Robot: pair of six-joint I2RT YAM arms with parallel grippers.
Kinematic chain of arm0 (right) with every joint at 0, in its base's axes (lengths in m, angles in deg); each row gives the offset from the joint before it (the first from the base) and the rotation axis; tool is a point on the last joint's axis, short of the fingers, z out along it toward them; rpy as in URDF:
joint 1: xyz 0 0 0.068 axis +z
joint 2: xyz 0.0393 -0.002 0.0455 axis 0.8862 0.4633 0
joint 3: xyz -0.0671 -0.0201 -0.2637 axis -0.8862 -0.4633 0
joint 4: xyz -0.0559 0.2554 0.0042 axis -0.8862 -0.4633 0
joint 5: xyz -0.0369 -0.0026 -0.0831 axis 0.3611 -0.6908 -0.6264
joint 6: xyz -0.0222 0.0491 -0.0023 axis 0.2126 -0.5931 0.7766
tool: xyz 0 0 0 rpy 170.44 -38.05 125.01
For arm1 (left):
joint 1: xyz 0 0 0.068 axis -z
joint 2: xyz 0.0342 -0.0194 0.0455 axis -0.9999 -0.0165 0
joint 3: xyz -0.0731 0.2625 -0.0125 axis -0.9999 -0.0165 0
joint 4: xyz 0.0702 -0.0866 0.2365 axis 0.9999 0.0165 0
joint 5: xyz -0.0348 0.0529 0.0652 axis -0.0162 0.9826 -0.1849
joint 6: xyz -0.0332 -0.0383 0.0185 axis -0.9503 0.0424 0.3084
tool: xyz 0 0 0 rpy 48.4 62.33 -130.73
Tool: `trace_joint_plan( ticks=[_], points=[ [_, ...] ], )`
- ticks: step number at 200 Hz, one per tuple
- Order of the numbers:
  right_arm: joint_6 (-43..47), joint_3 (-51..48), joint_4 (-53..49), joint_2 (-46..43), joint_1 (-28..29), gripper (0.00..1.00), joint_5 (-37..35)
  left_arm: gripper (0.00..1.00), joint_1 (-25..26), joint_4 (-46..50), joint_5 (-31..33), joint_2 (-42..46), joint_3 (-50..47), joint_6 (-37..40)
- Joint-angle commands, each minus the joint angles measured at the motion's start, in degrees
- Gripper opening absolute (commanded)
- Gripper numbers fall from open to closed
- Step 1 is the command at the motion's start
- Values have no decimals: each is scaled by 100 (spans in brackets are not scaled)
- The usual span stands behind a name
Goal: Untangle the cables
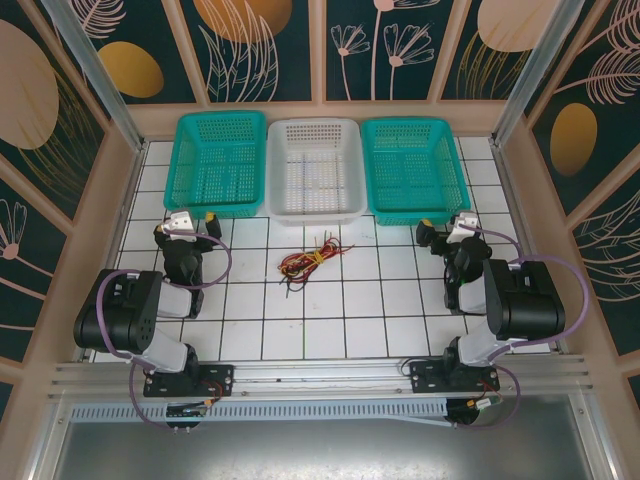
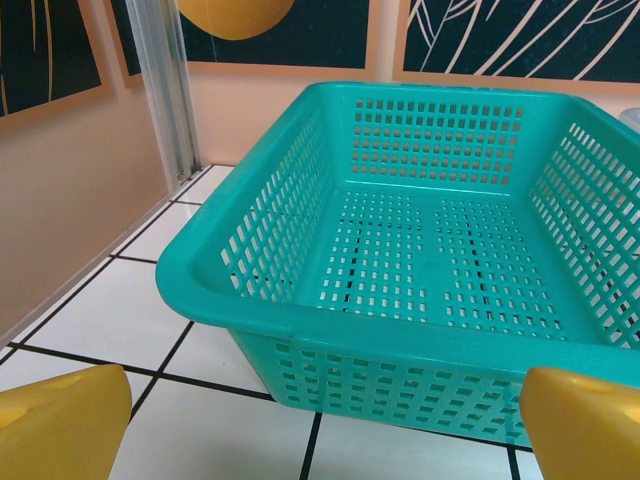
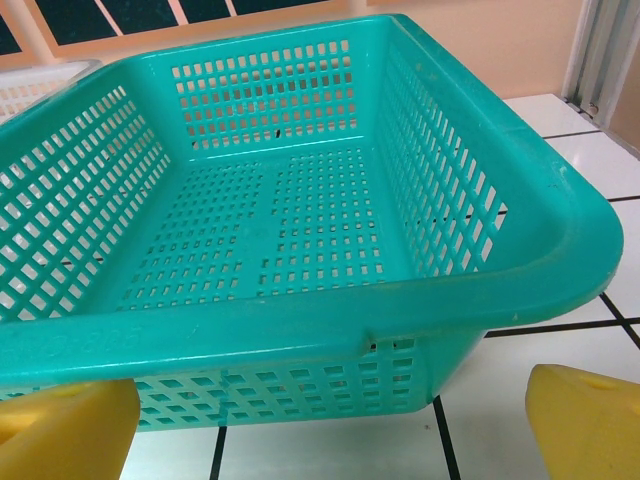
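Holding nothing in either end effector, both spread to full width. Parked off the near wall of the left teal basket, the left end effector (image 1: pixel 193 220), nose towards the teal basket (image 2: pixel 430 250) on that side; yellow fingertips (image 2: pixel 60 425) at the bottom corners of the left wrist view, with just tile and basket wall between them. Mirrored off the near wall of the right teal basket, the right end effector (image 1: pixel 445 228), likewise wide and empty, facing that basket (image 3: pixel 250 200).

On the surface (image 1: pixel 330 320), just on the near side of the white basket, the cables (image 1: pixel 312 259): one loose tangle of red, tan and black, about level with the middle of the white basket's front wall and not touching it. Long axis slanted, from a near-left end to a far-right end, the far-right strands closest to the white basket.

Judging from this: tangle inward of both end effectors, so a swing towards the white basket's centre line and a turn downward needed from either. Reach about equal from both sides, the left closer to the near-left end, the right closer to the far-right end. Probably best taken one end per arm and drawn apart along that slant. Single strands too fine to separate from above.
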Motion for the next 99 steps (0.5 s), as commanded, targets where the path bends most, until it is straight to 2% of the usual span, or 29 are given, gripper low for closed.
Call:
trace_joint_plan(
  ticks=[1, 87, 99],
  points=[
    [-54, 117, 415, 37, -61, 99, 22, 99, -2, -207, 20, 51, -8, 58],
    [-54, 111, 423, 38, -54, 99, 13, 99, -2, -207, 11, 58, -16, 53],
    [-50, 19, 553, -9, 11, 99, -224, 97, -2, -306, 20, 83, -86, 72]
  ],
)
